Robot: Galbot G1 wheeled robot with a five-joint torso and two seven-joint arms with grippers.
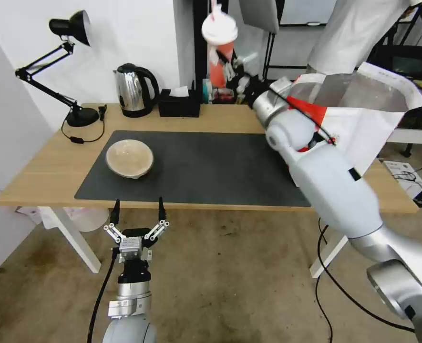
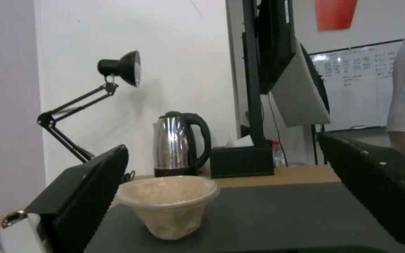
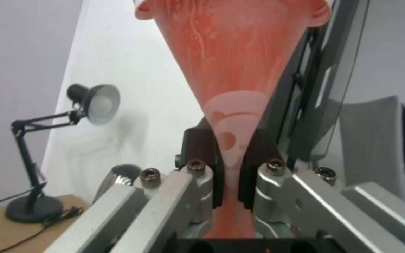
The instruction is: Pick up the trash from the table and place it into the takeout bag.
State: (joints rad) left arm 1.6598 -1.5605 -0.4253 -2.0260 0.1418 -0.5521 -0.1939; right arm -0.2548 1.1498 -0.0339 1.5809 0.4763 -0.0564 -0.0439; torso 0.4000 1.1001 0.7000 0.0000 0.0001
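Note:
My right gripper point(image 1: 225, 66) is shut on the red cup point(image 1: 219, 50) with its white domed lid, holding it high above the table's point(image 1: 44, 176) far edge; in the right wrist view the black pads point(image 3: 202, 154) pinch the red cup point(image 3: 240, 70) low on its body. The takeout bag point(image 1: 363, 109), white with a red panel and foil lining, stands open at the table's right end, partly behind my right arm. A beige pulp bowl point(image 1: 129, 158) sits on the dark mat's left part. My left gripper point(image 1: 137, 214) is held open just in front of the table's near edge, above the height of its top, facing the beige bowl point(image 2: 167, 203).
A steel kettle point(image 1: 133, 90), a black tissue box point(image 1: 179, 104) and a black desk lamp point(image 1: 72, 71) stand along the table's far and left side. A person in white stands behind the bag. Cables trail on the floor at the right.

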